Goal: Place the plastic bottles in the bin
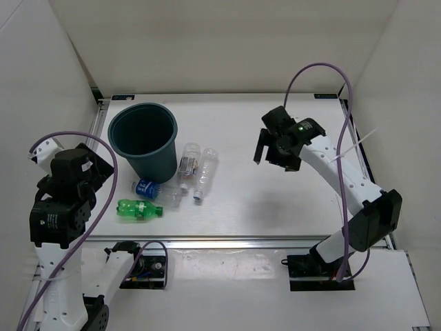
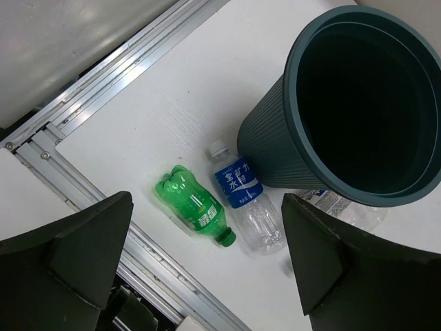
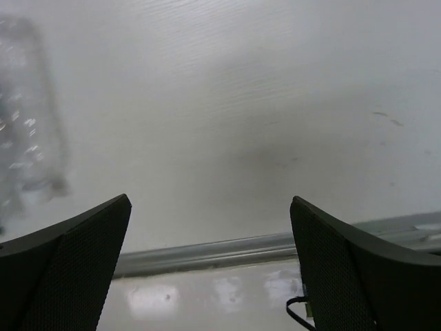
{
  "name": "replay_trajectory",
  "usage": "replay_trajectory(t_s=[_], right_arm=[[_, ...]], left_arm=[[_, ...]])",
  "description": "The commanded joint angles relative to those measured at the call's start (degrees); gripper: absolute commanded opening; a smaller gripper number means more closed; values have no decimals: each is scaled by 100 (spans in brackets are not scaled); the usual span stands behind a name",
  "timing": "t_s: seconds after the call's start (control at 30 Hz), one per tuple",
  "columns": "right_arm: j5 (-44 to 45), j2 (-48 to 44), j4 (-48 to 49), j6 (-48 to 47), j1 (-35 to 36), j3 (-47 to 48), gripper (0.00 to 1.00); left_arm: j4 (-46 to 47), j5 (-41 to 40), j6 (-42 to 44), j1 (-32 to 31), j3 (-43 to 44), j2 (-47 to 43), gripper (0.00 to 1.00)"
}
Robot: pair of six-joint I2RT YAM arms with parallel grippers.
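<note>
- Your left arm (image 1: 65,196) sits folded at the near left corner of the table (image 1: 289,207), elbow low, wrist raised and turned down toward the bottles.
- Your left gripper (image 2: 207,200) hangs with its jaws spread wide and nothing between them. In its wrist view it sits above the green bottle (image 2: 196,212) and the blue-label bottle (image 2: 244,196), touching neither.
- Your right arm (image 1: 337,172) rises from the near right corner and reaches back and left over the table, its forearm sloping up to a bent wrist.
- Your right gripper (image 1: 267,148) points down over bare table, jaws fully apart and holding nothing. It is well right of the bottles; its wrist view catches only a blurred clear bottle (image 3: 31,131) at the left edge.
- The bin (image 1: 148,162) stands upright at the far left of the table, mouth open.
- All four bottles lie on the table, outside the bin.
- The green bottle (image 1: 138,209) lies nearest the front rail (image 1: 275,243), with the blue-label bottle (image 1: 153,189) just behind it, at the bin's base.
- The red-white bottle (image 1: 187,164) lies just right of the bin, and the clear bottle (image 1: 205,171) lies beside it.
</note>
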Motion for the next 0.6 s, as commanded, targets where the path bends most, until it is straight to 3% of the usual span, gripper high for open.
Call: replay_trajectory(t_s=[0.0, 0.1, 0.3, 0.43, 0.57], right_arm=[[-1368, 92, 736, -754, 169, 229, 100], [-2464, 618, 1054, -1098, 170, 649, 100], [-3741, 1761, 2229, -1240, 170, 1255, 100], [-4050, 3095, 2232, -1099, 170, 2203, 100], [-4270, 3757, 2232, -1098, 231, 2602, 100]], left_arm=[[-468, -51, 100, -34, -35, -3, 100], [-468, -103, 47, -34, 26, 58, 100], [-302, 326, -436, -34, -87, 190, 100], [112, 1143, -155, -34, -545, 137, 100], [112, 1364, -77, -34, -799, 137, 100]])
